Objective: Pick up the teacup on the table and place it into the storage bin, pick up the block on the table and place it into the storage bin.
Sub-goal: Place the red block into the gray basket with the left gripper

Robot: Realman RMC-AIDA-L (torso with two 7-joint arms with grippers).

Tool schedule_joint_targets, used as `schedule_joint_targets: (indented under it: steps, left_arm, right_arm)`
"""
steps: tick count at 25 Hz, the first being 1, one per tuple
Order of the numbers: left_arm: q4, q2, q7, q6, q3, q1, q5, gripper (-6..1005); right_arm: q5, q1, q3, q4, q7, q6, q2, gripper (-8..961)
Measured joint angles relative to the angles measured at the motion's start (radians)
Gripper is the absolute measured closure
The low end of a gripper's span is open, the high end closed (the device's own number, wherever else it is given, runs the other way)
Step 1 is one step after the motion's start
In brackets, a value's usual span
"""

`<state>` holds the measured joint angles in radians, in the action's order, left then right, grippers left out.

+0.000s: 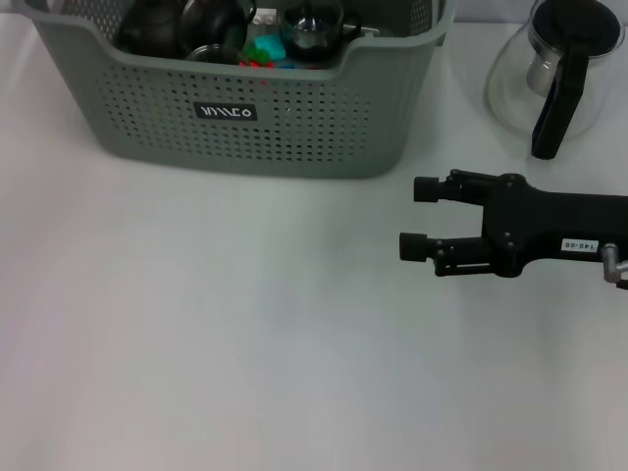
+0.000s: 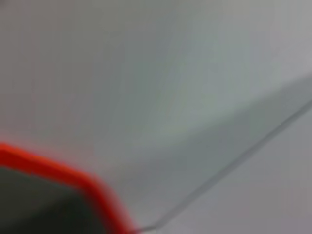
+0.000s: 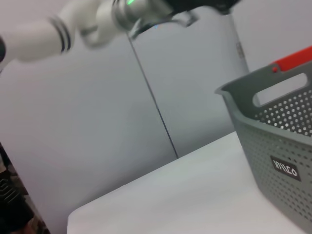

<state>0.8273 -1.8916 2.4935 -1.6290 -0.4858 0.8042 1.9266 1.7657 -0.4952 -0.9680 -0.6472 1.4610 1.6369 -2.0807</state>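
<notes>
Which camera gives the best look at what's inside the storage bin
The head view: it looks down into the storage bin, showing dark teaware and colourful blocks. The right wrist view shows only its perforated outer wall and handle cut-out; the left wrist view shows none of it.

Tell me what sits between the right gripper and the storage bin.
Nothing: in the head view only bare white table separates the open right gripper from the storage bin. The glass teapot stands off to the side.

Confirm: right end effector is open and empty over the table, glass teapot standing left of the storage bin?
Not quite. The head view shows the glass teapot right of the storage bin, not left. The right end effector is open and empty over the table.
</notes>
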Motion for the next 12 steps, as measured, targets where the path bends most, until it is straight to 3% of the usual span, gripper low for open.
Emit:
schedule_joint_targets:
  steps: [4, 9, 12]
  left_arm:
    - [0.064, 0.017, 0.090, 0.152, -0.156, 0.085, 0.257, 732]
    - [0.039, -0.030, 0.121, 0.397, -0.324, 0.131, 0.479, 720]
    - [0.016, -0.049, 0.124, 0.485, -0.379, 0.137, 0.554, 713]
  right_arm:
    - [0.002, -0.007, 0.000, 0.000, -0.003, 0.006, -0.002, 8]
    - [0.003, -0.013, 0.000, 0.000, -0.007, 0.004, -0.004, 7]
    - [0.003, -0.013, 0.003, 0.000, -0.008, 0.005, -0.004, 7]
